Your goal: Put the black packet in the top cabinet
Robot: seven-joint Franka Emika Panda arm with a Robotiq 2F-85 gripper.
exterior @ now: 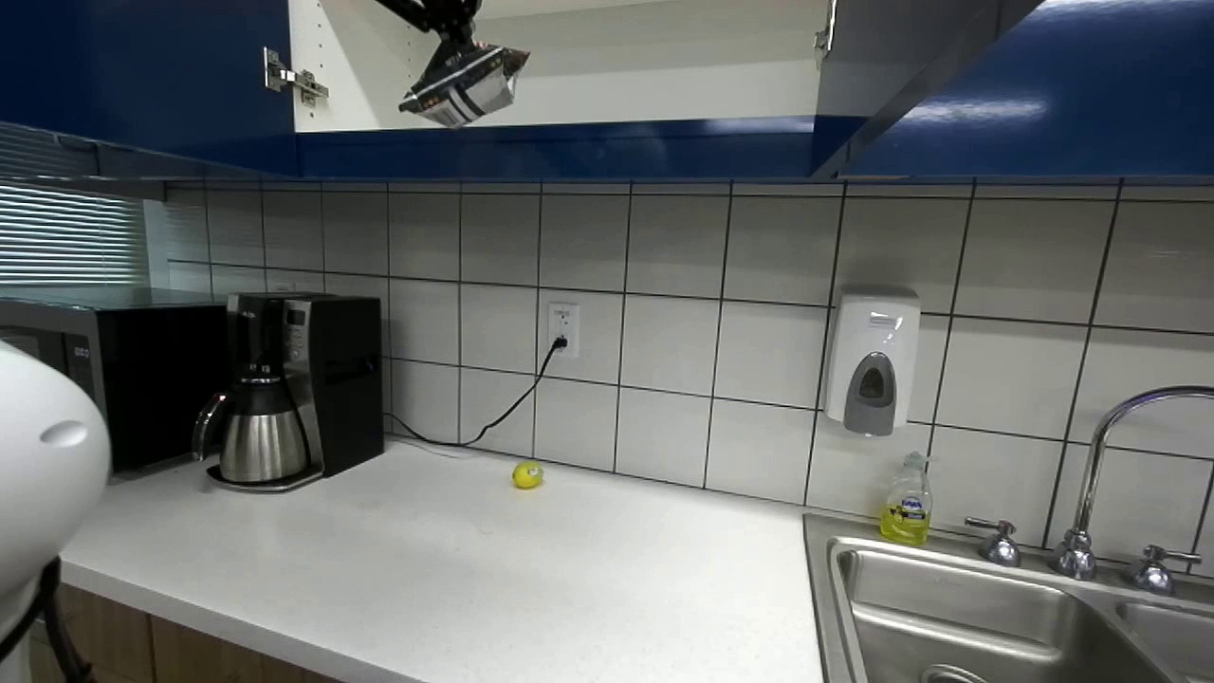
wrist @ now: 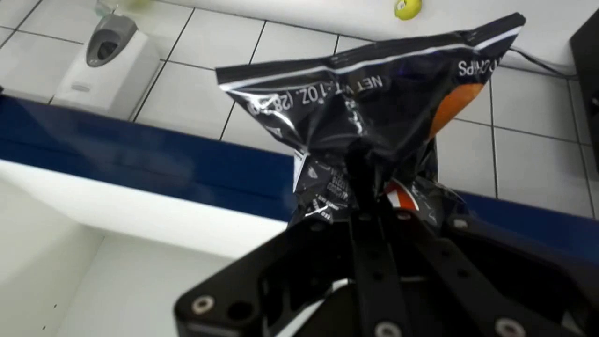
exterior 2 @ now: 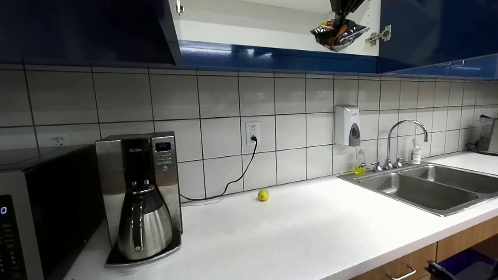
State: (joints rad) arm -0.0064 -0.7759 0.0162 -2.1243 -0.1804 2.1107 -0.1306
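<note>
The black packet (exterior: pixel 474 87) is a crinkled chip bag with white lettering and an orange patch. It also shows in an exterior view (exterior 2: pixel 337 35) and in the wrist view (wrist: pixel 369 100). My gripper (wrist: pixel 367 187) is shut on its middle, and the packet hangs below the fingers. In both exterior views the gripper (exterior: pixel 455 43) (exterior 2: pixel 339 20) comes down from the top edge. The top cabinet (exterior: pixel 664 71) (exterior 2: pixel 249 25) stands with its dark blue doors open and white interior showing. The packet appears in front of the opening, near one side wall. I cannot tell whether it is past the front edge.
The cabinet's blue bottom edge (exterior: pixel 569 152) and open doors (exterior: pixel 142 76) (exterior 2: pixel 435 31) border the opening. Below are a white counter (exterior: pixel 569 569), a coffee maker (exterior: pixel 332 379), a yellow ball (exterior: pixel 527 474), a soap dispenser (exterior: pixel 873 351) and a sink (exterior: pixel 948 607).
</note>
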